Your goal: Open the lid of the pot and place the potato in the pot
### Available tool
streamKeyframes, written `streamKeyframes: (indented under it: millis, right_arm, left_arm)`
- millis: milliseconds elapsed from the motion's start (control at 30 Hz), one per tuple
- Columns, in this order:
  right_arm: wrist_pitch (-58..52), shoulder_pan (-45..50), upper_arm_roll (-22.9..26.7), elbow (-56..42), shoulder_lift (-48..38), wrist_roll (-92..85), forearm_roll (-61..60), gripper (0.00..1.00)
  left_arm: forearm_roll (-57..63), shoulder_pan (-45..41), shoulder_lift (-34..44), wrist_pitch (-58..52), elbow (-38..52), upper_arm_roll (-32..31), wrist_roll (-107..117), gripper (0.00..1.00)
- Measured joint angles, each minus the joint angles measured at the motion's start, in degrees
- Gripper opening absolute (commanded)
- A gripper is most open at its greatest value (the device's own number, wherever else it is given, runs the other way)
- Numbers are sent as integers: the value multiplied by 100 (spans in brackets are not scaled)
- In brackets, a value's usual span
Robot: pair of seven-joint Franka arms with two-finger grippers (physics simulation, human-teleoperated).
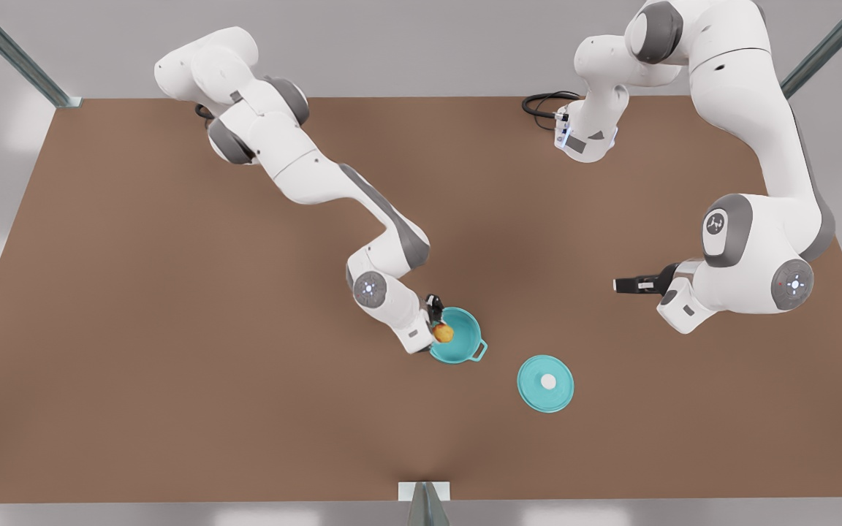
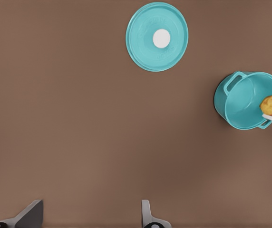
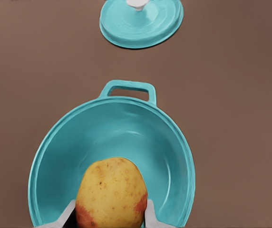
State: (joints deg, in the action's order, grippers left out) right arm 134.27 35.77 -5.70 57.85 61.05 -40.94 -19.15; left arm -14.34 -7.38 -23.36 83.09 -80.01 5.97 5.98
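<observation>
- Currently the right gripper [image 1: 441, 330] sits over the pot [image 1: 460, 337], at the rim on the front view's left, fingers [image 3: 149, 213] clamped on the potato [image 1: 444, 334].
- Potato is held above the open pot's teal inside, just inside the rim, not down on the pot floor; the right wrist view shows it pinched on both sides, with a reddish patch low on the skin.
- Pot stands upright on the brown surface [image 1: 172, 329], one loop handle [image 1: 479, 351] pointing toward the pot lid.
- Pot lid [image 1: 545, 383] is off, flat on the surface, white knob [image 1: 549, 381] up, near the pot on the front view's right and apart from it.
- Left gripper [image 1: 620, 286] hangs over bare surface, on the front view's right and farther back than the lid, well apart from it; fingers [image 2: 29, 214] spread wide, holding nothing. That arm waits.
</observation>
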Motion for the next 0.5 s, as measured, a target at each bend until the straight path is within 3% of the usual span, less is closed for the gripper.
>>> streamKeyframes:
  millis: [33,67,100,267,300,400,500]
  right_arm:
    - [122,46,-12,-12,46,94,0,53]
    - [236,81,-36,-18,87,187,6,82]
    - [340,98,-44,-20,106,285,22,100]
    - [88,59,170,-5,-598,714,84,100]
    - [-350,46,533,-4,-1084,779,89,100]
    - [-2150,-37,2685,255,-2046,874,82,100]
    - [-3153,-155,3788,1949,-3049,853,338,100]
  left_arm:
    - [0,1,0,0,0,0,0,100]
    - [1,1,0,0,0,0,1,100]
    - [0,1,0,0,0,-2,1,100]
    - [1,0,0,0,0,0,3,100]
    - [1,0,0,0,1,0,3,100]
    - [10,-7,-1,5,89,-5,4,100]
    - [77,-76,-8,14,187,-8,3,100]
